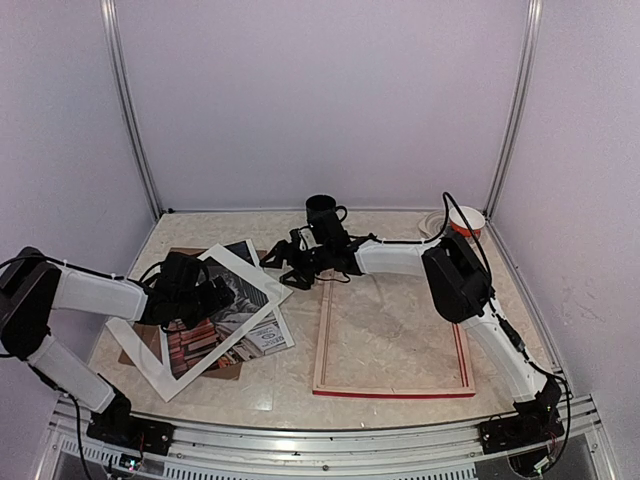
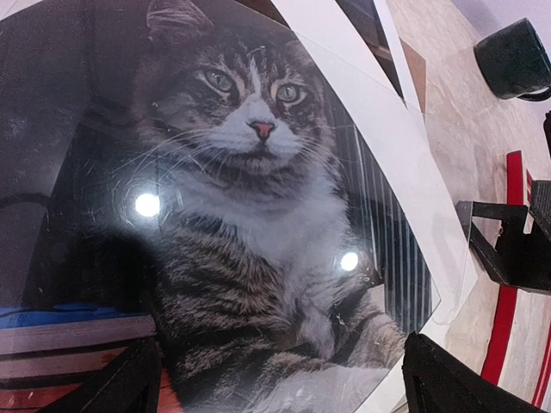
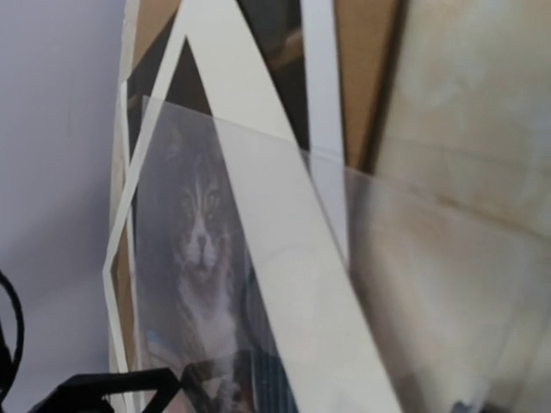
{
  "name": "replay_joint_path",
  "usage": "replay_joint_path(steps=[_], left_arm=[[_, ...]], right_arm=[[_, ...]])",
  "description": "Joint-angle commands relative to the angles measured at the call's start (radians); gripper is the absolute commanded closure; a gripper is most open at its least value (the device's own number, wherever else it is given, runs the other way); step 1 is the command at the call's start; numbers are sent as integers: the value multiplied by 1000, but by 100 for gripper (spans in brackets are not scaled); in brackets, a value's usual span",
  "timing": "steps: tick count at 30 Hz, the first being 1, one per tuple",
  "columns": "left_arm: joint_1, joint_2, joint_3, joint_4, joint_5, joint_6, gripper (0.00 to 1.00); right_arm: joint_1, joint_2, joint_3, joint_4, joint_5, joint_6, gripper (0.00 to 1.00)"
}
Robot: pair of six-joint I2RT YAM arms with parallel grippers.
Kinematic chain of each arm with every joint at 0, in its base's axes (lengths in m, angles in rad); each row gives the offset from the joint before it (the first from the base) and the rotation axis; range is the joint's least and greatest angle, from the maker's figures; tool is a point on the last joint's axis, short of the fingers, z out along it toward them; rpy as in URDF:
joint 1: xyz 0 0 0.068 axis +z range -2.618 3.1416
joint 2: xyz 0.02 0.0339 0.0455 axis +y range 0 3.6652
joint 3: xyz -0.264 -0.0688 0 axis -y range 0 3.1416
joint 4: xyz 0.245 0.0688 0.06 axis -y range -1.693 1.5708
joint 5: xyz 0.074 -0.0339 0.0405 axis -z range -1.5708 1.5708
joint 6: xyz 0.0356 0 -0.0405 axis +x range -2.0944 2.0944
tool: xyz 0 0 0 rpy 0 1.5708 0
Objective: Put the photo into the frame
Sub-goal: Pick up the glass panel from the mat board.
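Note:
The photo (image 1: pixel 215 335), a tabby cat among books, lies face up at the left, partly under the white mat (image 1: pixel 150 360) and on the brown backing board (image 1: pixel 180 255). It fills the left wrist view (image 2: pixel 250 172) and shows in the right wrist view (image 3: pixel 198 249). The frame (image 1: pixel 392 392) lies pale back up at centre right, its opening showing the table. My left gripper (image 1: pixel 222 295) is open just above the photo, with its fingers (image 2: pixel 129 383) wide apart. My right gripper (image 1: pixel 275 262) is open at the mat's far corner, between the photo and the frame.
A clear glossy sheet (image 3: pixel 422 267) lies over part of the photo and the mat (image 3: pixel 284 284). A black mug (image 1: pixel 322 211) stands behind the right gripper. A white and orange round container (image 1: pixel 465 219) sits at the back right. Walls enclose the table.

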Motion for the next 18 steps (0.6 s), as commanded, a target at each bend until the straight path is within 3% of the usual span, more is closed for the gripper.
replay_joint_path(steps=[1, 8, 18], left_arm=[[-10, 30, -22, 10, 10, -10, 4], [-15, 40, -30, 23, 13, -15, 4], [-18, 43, -33, 29, 18, -19, 4]], right_arm=[[6, -71, -8, 31, -3, -14, 12], [9, -79, -8, 16, -28, -30, 11], [12, -125, -77, 135, -68, -15, 12]])
